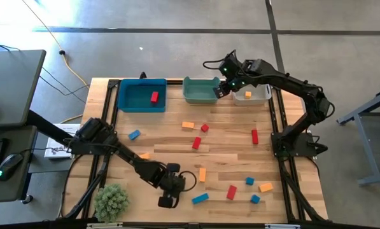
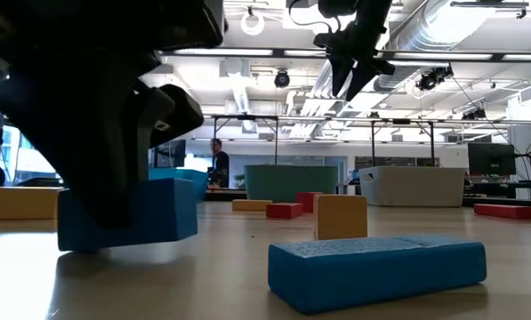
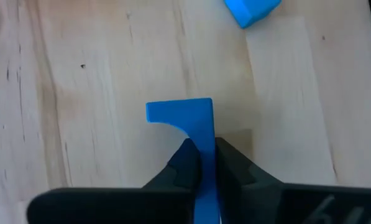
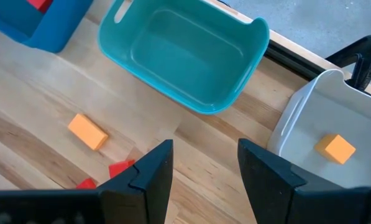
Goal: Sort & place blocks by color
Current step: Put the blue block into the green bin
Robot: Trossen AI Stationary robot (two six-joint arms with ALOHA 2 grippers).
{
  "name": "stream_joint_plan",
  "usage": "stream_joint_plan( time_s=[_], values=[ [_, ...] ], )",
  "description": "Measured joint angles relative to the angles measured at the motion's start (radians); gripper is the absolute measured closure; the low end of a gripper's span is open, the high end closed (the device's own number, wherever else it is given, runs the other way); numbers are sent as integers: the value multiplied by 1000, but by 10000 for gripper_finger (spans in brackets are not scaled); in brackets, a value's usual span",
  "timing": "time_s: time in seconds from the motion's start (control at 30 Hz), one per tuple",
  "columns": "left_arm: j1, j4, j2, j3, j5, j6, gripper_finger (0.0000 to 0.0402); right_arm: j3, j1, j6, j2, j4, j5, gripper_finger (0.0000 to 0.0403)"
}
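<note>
blue arch pinched at the near edge, bins far across the table

the wooden table [image 1: 228, 149] sat in an open workshop, three bins along its far edge. at the near edge the left gripper [image 3: 205, 163] was clamped tight on one leg of a blue arch block [image 3: 188, 115], which rested on the wood, a blue bar [image 1: 200, 198] just to its right. the teal bin [image 4: 185, 59] lay far and to the right of it, empty; the blue bin [image 1: 142, 97] held a red block [image 1: 154, 97]. the right gripper [image 4: 202, 163] hung half-open and empty between the teal and white bin [image 4: 322, 124], so it was nearer the bins, the left nearer the arch.
</note>
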Motion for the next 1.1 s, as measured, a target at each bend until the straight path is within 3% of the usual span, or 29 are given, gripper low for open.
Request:
stream_joint_plan(
  time_s=[0.23,0.57,1.1],
  values=[
    [31,-3,-5,0,28,-11,393,0,0,-19,0,-2,0,236],
    [123,-18,-82,-3,-27,79,395,0,0,-50,0,0,0,236],
    [512,-16,-222,-2,-52,452,396,-1,-1,-132,0,18,175,236]
  ],
)
